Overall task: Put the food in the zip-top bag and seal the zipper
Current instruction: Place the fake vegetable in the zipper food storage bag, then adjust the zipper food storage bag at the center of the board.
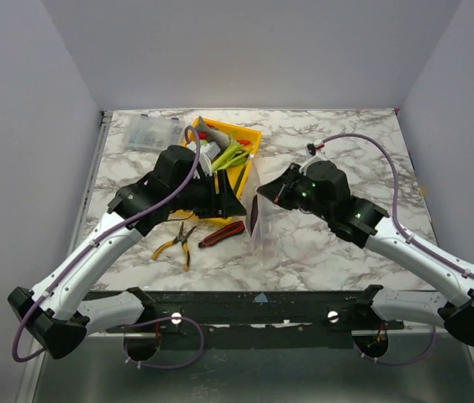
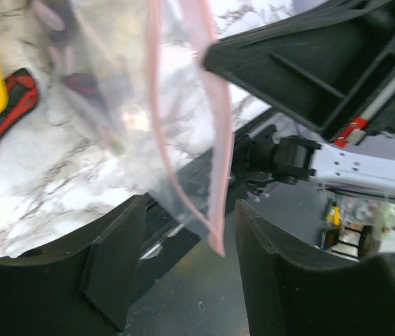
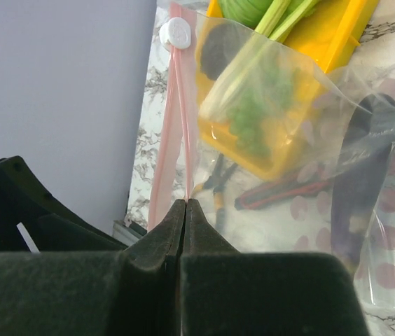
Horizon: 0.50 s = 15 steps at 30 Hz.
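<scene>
The zip-top bag [image 1: 255, 220] hangs upright between my two grippers near the table's middle. My right gripper [image 3: 187, 203] is shut on its pink zipper [image 3: 178, 119], well away from the white slider [image 3: 175, 33]. A dark purple eggplant [image 3: 362, 168] lies inside the bag. My left gripper [image 2: 190, 210] is open around the bag's [image 2: 134, 105] lower zipper corner [image 2: 215, 241], with neither finger touching it. More food stays in the yellow tray [image 1: 244, 172]: green leek stalks [image 1: 229, 154] and a green cabbage [image 3: 243, 7]. Green grapes [image 3: 253, 105] show through the plastic; whether they are in the bag I cannot tell.
Yellow-handled pliers [image 1: 178, 243] and a red-black utility knife [image 1: 223, 233] lie on the marble top in front of the tray. A clear hard box [image 1: 153, 132] stands at the back left. White walls close the table on three sides.
</scene>
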Tool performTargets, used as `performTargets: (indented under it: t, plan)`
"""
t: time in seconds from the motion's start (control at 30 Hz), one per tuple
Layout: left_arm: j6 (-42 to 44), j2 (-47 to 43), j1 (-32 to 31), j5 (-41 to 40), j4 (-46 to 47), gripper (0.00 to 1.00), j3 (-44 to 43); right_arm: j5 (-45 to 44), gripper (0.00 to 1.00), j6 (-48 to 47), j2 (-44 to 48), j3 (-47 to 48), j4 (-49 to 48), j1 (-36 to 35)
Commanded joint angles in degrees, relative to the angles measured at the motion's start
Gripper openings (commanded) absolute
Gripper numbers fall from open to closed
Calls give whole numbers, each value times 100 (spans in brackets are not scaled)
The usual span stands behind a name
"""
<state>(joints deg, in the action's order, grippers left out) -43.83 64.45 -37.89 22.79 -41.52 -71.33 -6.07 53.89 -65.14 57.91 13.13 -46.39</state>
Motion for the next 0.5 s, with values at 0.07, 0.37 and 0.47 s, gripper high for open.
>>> performTargets:
  t: [0.07,0.37,0.47]
  plan:
    - [393,-137,34,-952,-649,66,-39,185,0,-172,113,41,-19,42]
    - [492,1154,24,-148,-421,49,-1102,-40,0,-562,248,554,434,51]
    - [561,1591,-66,72,-524,31,-1860,-268,0,-871,286,851,731,56]
